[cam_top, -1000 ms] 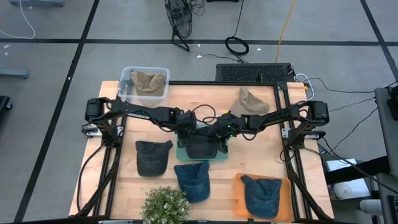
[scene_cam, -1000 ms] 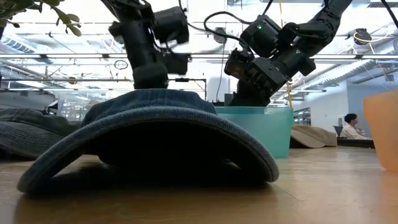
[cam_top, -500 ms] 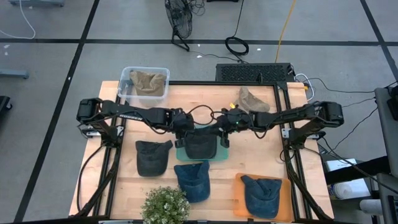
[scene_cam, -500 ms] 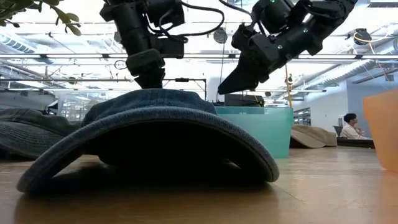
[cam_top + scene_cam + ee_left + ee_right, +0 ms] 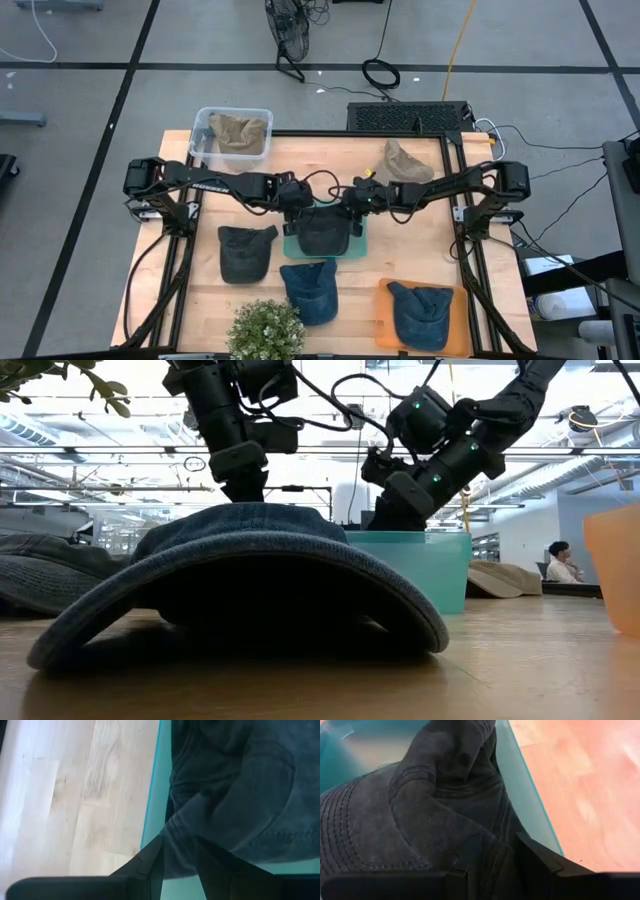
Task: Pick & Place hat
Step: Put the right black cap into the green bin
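Note:
A dark grey hat [image 5: 323, 234] lies crumpled inside the teal bin [image 5: 358, 243] at the table's middle. My left gripper [image 5: 298, 208] reaches down into the bin at its far left corner, and my right gripper [image 5: 350, 207] at its far right corner. Each is shut on the hat's cloth. In the low view both grippers dip behind the teal bin's rim [image 5: 415, 538], and a blue denim hat [image 5: 240, 580] in front hides the dark hat. The wrist views show the dark hat [image 5: 235, 795] [image 5: 435, 805] filling the bin. My left gripper pinches a bunched fold of the dark hat's edge [image 5: 180, 852] between its two fingers, coming from above and slanting down. The hat rests on the teal bin's floor. My right gripper has a raised fold of the dark hat [image 5: 487, 852] between its two fingers [image 5: 535, 855], coming from above at a slant. The rest of the hat lies slack in the bin.
A clear bin with a tan hat [image 5: 236, 134] stands at the far left, and a tan hat [image 5: 405, 162] lies at the far right. Nearer lie a dark hat [image 5: 245, 252], a blue hat [image 5: 310, 288], an orange tray holding a blue hat [image 5: 420, 315] and a plant [image 5: 265, 330].
My right gripper rose out of the teal bin, clear above its rim, then came back down into it onto the dark hat. My left gripper stayed at the bin's far left corner.

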You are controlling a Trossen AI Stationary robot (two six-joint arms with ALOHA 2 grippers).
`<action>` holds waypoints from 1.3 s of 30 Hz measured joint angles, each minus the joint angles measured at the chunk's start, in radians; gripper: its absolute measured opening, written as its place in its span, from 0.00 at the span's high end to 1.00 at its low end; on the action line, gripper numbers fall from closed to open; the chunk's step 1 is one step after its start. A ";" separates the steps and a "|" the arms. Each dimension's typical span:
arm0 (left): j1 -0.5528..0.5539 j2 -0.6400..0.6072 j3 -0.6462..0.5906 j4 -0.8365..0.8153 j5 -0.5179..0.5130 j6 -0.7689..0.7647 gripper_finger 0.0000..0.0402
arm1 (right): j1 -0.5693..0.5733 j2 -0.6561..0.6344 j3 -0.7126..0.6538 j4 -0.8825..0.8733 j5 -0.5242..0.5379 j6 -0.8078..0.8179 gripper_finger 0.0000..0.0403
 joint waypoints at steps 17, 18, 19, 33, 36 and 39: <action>0.000 0.003 0.002 -0.087 0.006 -0.091 0.72 | -0.019 0.000 0.002 -0.086 -0.015 0.057 0.74; 0.002 0.003 0.002 -0.084 0.000 -0.090 0.72 | -0.019 0.000 0.002 -0.089 -0.015 0.057 0.74; 0.004 0.003 0.002 -0.081 -0.004 -0.090 0.72 | -0.019 0.000 0.002 -0.092 -0.015 0.059 0.74; 0.014 0.002 0.002 -0.086 -0.034 -0.078 0.72 | -0.019 -0.080 -0.003 -0.111 -0.011 0.057 0.74; 0.021 0.002 0.008 -0.087 -0.035 -0.080 0.72 | -0.019 -0.147 -0.003 -0.102 -0.008 0.057 0.74; 0.028 0.002 0.014 -0.088 -0.035 -0.081 0.72 | -0.010 -0.199 -0.003 -0.095 -0.007 0.069 0.74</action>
